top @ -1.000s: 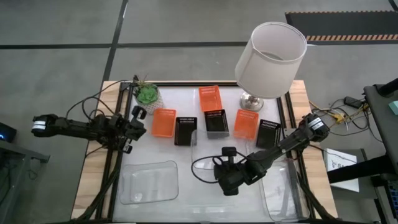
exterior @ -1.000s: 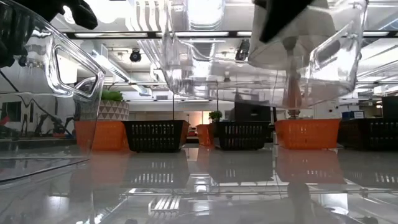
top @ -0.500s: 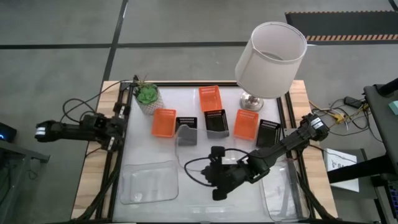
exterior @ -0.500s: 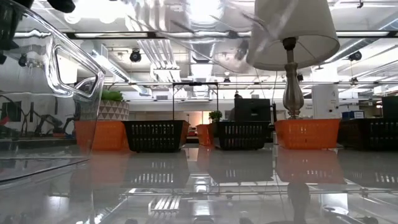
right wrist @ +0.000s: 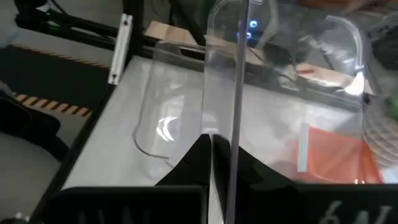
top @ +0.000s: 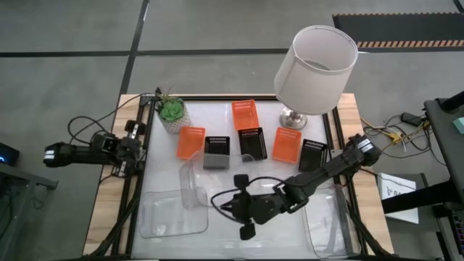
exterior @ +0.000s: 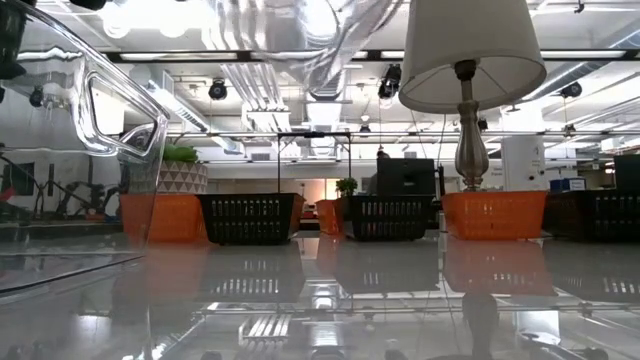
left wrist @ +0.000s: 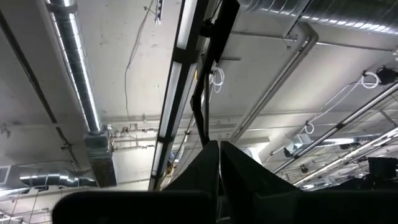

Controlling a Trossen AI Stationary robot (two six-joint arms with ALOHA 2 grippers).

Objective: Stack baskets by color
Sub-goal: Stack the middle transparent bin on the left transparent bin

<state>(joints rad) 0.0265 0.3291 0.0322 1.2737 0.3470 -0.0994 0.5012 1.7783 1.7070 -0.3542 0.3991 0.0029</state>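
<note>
Three orange baskets [top: 191, 143] [top: 245, 114] [top: 287, 143] and three black ones [top: 216, 153] [top: 252, 142] [top: 312, 154] stand on their bases in a loose row across the table's far half. My right gripper [top: 223, 205] is shut on a clear tray [top: 193, 181] held in the air near the table's middle. A second clear tray [top: 172, 214] lies flat at the near left and a third [top: 330, 225] at the near right. My left gripper [left wrist: 219, 163] is shut, touches nothing, and points up at the ceiling by the table's left edge. My right gripper pinches one thin wall of the clear tray [right wrist: 236, 134] between its two fingers, which come from the table's right, slanting slightly down. The tray is lifted clear of the table and stands on edge, its far end [right wrist: 348, 56] highest, above the near-left tray.
A lamp with a white shade [top: 315, 59] stands at the far right, its foot [top: 293, 116] behind the baskets. A green potted plant [top: 172, 111] sits at the far left. Dark frame rails [top: 141, 167] run along both sides of the white tabletop.
My right gripper has risen and gone toward the table's left edge, tipping from pointing down to nearly level. The clear tray has swung with it from hanging low to standing on edge. My left arm has drawn back toward the left edge, its gripper tipping upward.
</note>
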